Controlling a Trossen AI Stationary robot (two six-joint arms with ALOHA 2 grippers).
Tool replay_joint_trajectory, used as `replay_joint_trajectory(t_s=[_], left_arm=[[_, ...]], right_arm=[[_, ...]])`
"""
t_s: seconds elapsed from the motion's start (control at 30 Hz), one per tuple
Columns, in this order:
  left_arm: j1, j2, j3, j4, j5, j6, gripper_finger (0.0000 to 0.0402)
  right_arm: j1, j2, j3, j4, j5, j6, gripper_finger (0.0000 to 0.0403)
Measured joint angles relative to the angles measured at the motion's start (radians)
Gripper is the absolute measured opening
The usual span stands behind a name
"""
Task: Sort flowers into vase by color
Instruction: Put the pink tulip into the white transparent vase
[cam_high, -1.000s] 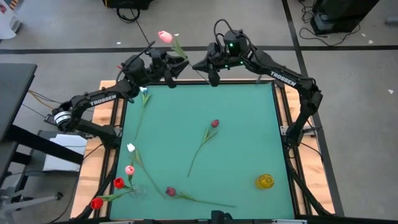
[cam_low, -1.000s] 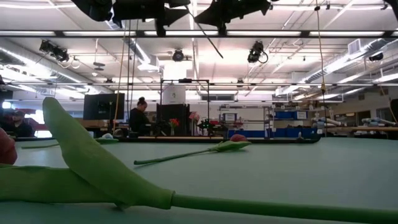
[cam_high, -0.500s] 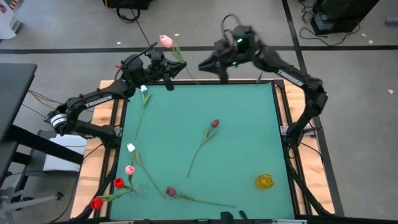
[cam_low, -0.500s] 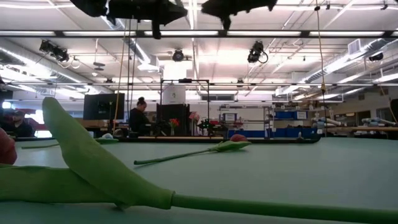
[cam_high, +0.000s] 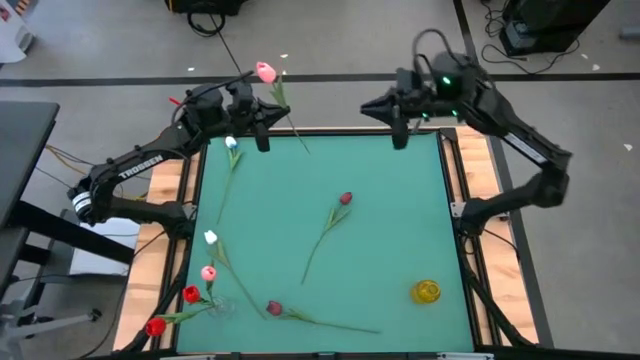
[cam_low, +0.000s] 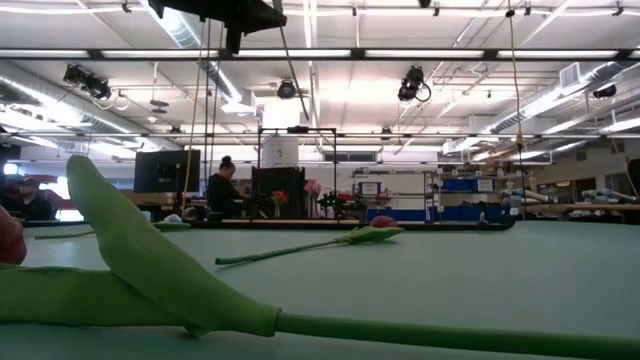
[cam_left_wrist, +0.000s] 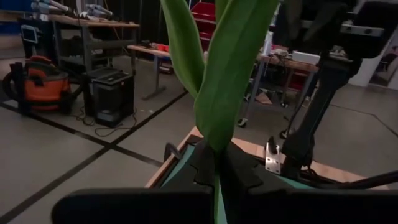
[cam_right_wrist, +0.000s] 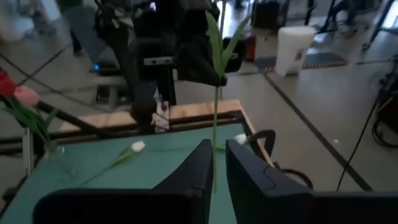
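Observation:
A pink tulip (cam_high: 265, 72) with a long green stem and leaves is held over the table's far edge by my left gripper (cam_high: 266, 120), which is shut on its stem. The lower stem (cam_low: 290, 62) slants down below that gripper (cam_low: 238, 14). My right gripper (cam_high: 399, 128) hovers apart from it, over the far right of the table, narrowly open (cam_right_wrist: 219, 155) with nothing between its fingers. More flowers lie flat on the green table (cam_high: 400, 220): a white one (cam_high: 231, 143), a red one (cam_high: 345, 198), a maroon one (cam_high: 274, 308). My left gripper pinches the pink tulip's stem between its two fingers, just below where the leaves spring from it (cam_left_wrist: 213, 142). The fingers come level and lie across the stem. The tulip is lifted clear of the table, tilted, head up, with the lower stem (cam_high: 300, 140) hanging free below.
A small clear vase (cam_high: 220, 306) at the near left corner holds red (cam_high: 191, 293) and pink (cam_high: 208, 272) tulips; a white one (cam_high: 210, 237) is beside them. A yellow vase (cam_high: 426, 291) stands near right. The table's middle right is bare mat.
My right gripper has let go of the pink tulip's lower stem and drawn off toward the table's right edge, rising out of the low view. The tulip has stayed with my left gripper, which has shifted a little toward the left; the freed lower stem now hangs below it.

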Motion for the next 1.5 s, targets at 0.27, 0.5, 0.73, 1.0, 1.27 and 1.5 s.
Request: replay_joint_trajectory(t_s=[0.27, 0.5, 0.73, 1.0, 1.27, 1.5], left_arm=[[0.000, 0.000, 0.000, -0.019, 0.000, 0.008, 0.0008], [0.000, 0.000, 0.000, -0.019, 0.037, 0.025, 0.0020], [-0.004, 0.000, 0.000, -0.073, 0.053, 0.020, 0.0007], [-0.087, -0.025, -0.001, -0.168, 0.053, 0.034, 0.0007], [-0.221, -0.196, 0.000, -0.379, 0.053, 0.034, 0.0007], [-0.328, -0.328, 0.000, -0.528, 0.078, 0.024, 0.0007]], right_arm=[[0.085, -0.316, -0.423, 0.297, 0.141, 0.165, 0.0052], [0.191, -0.517, -0.690, 0.479, 0.229, 0.224, 0.0052], [0.235, -0.589, -0.767, 0.502, 0.247, 0.170, 0.0052], [0.235, -0.590, -0.769, 0.488, 0.246, 0.169, 0.0052], [0.236, -0.588, -0.769, 0.478, 0.216, 0.175, 0.0052], [0.236, -0.588, -0.768, 0.478, 0.220, 0.175, 0.0052]])
